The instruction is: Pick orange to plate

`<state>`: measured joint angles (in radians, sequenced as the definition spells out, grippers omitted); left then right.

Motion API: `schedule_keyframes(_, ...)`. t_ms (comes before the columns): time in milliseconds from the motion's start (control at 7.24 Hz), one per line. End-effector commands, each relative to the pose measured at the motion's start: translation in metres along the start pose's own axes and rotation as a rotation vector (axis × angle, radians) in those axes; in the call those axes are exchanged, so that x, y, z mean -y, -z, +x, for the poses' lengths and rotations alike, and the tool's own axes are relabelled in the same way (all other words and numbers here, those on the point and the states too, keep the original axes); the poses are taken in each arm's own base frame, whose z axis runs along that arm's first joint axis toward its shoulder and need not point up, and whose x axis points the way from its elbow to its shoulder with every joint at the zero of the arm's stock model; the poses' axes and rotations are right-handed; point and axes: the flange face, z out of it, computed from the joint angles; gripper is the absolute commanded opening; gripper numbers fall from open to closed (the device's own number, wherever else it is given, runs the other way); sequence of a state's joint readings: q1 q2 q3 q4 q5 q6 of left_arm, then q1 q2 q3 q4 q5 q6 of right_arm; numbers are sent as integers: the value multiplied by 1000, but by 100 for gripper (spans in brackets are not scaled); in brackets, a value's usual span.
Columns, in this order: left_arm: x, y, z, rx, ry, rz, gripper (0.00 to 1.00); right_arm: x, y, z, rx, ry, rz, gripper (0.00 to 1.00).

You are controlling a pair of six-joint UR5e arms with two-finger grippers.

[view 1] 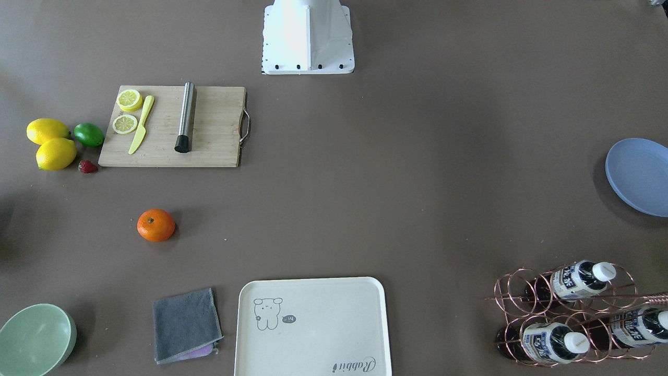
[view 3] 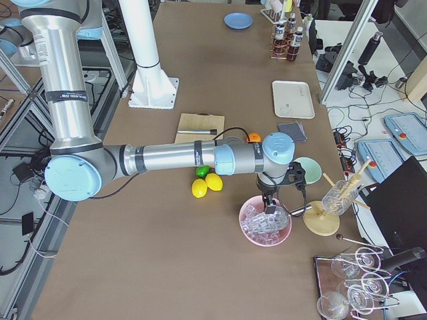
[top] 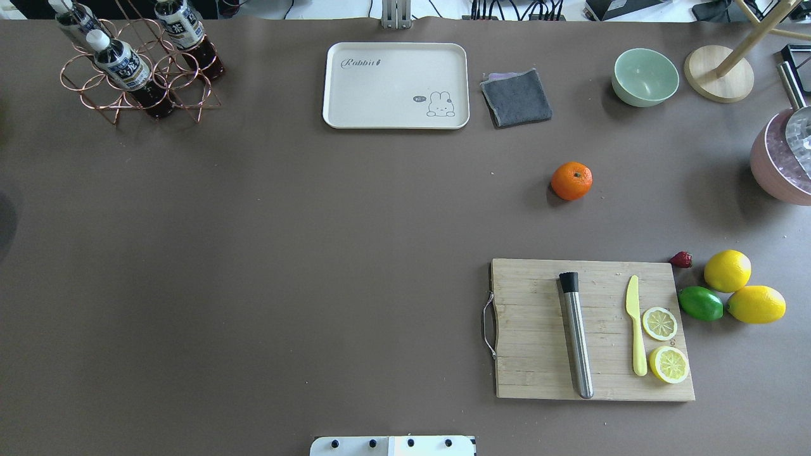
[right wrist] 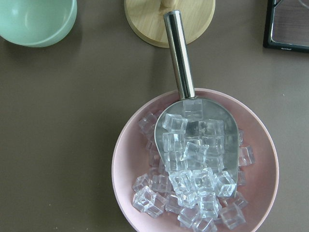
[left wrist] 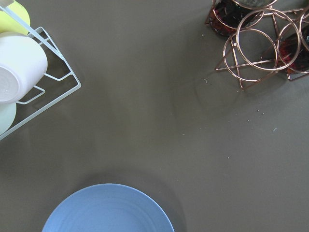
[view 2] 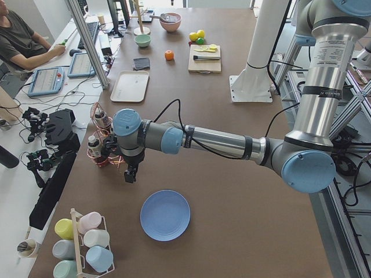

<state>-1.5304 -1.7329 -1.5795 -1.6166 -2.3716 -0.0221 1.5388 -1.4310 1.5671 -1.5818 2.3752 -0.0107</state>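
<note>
Right, front-facing view first: picking out the orange (view 1: 156,225) alone on the brown table (view 1: 417,209), stem dot up, near the cutting board (view 1: 172,127) but not touching it. Finding the plate (view 1: 639,176) at the right edge, partly cut off, well apart from the fruit.

Switching overhead: catching the orange right of centre, between the grey cloth (top: 516,98) and the board, touching neither.

Over to the left-end camera: spotting the left gripper (view 2: 130,174) pointing down beside the copper bottle rack (view 2: 101,147), hovering near the plate's rim without touching. Can't tell whether those jaws sit wide or narrow; far too small. Seeing the orange tiny at the far end, just left of the board.

Now the right-end camera: finding the right gripper (view 3: 271,208) hanging over the pink bowl (view 3: 265,230) of ice cubes (view 3: 263,223). Can't judge its finger spacing either. Glimpsing only a sliver of orange behind the forearm.

Down the left wrist: plate rim at the bottom edge, cup rack (left wrist: 43,92) upper left, copper rack upper right.

Down the right wrist: metal scoop (right wrist: 193,121) lying in the ice, green bowl (right wrist: 36,19) top left.
</note>
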Motion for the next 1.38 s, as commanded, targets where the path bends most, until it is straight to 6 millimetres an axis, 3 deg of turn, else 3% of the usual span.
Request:
schedule_keyframes(0,1,0,2,-4,-17,11,97,-1,1,4,-4,-6,0,100)
schedule_keyframes(691,-4,-23,11,-4,-33,-28,97,-2,-2,4,-17,-5,-5,100)
schedule_keyframes(1244,-3,-19,14,-6,-37,-22,97,-1,0,5,-71,-53,-40,100)
